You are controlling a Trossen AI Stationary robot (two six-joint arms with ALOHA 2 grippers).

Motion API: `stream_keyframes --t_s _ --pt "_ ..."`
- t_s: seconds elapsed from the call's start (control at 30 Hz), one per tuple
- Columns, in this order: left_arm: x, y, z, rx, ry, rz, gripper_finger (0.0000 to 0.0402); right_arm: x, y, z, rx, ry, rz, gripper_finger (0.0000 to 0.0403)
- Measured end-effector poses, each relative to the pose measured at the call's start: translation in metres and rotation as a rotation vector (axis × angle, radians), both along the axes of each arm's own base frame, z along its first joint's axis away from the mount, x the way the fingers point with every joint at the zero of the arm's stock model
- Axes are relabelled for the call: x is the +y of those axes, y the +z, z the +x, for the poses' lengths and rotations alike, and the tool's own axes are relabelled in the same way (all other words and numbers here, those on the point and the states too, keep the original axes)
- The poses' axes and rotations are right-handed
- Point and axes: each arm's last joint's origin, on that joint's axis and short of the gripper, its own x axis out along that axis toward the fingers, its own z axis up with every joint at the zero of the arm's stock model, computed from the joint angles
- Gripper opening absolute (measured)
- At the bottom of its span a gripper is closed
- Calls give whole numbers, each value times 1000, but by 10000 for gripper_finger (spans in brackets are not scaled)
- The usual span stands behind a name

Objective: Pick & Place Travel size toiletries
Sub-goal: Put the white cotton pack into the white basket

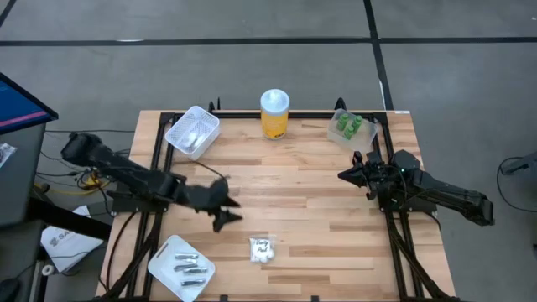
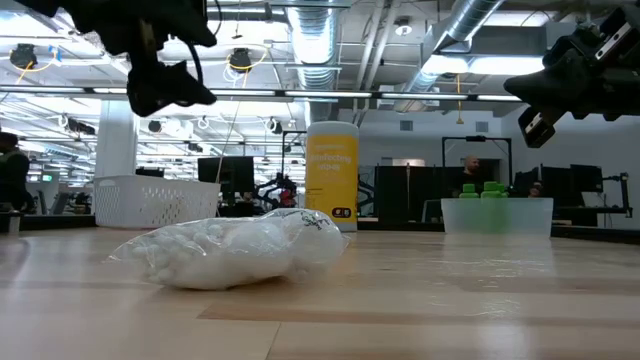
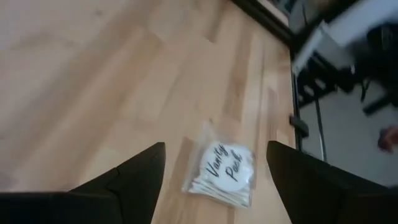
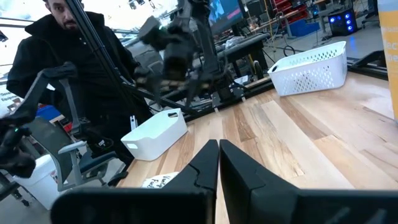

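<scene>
A clear packet with white contents and a dark-printed round label [image 1: 263, 249] lies flat on the table near its near edge; it also shows in the low view [image 2: 235, 250] and the left wrist view [image 3: 225, 171]. My left gripper [image 1: 233, 210] hovers open above the table just left of the packet, which lies ahead between its fingers [image 3: 216, 149]. Slim silvery tubes [image 1: 190, 267] lie in a white tray [image 1: 159, 262] at the near left corner. Green round pieces [image 1: 350, 126] sit in a clear tub [image 1: 336, 134] at the far right. My right gripper [image 1: 346, 174] waits shut above the table's right side [image 4: 218, 144].
A tall yellow jar with a white lid [image 1: 274, 113] stands at the far edge's middle. A white slotted basket [image 1: 193, 132] sits at the far left. A person in dark clothes [image 4: 56, 56] is beyond the table's left side. Bare wood lies between the arms.
</scene>
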Motion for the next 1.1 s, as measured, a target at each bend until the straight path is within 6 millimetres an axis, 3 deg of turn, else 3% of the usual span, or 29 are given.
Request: stream_keyframes --t_s 0.17,0.4,0.7,1.1 --pt "-25 -23 20 -40 -113 75 273 0 0 0 0 0 0 9" --pt "-38 -52 50 -113 -189 153 273 0 0 0 0 0 0 9" --pt "-54 -71 99 -97 -274 315 273 0 0 0 0 0 0 9" --pt "-59 -117 106 44 -291 270 273 0 0 0 0 0 0 9"
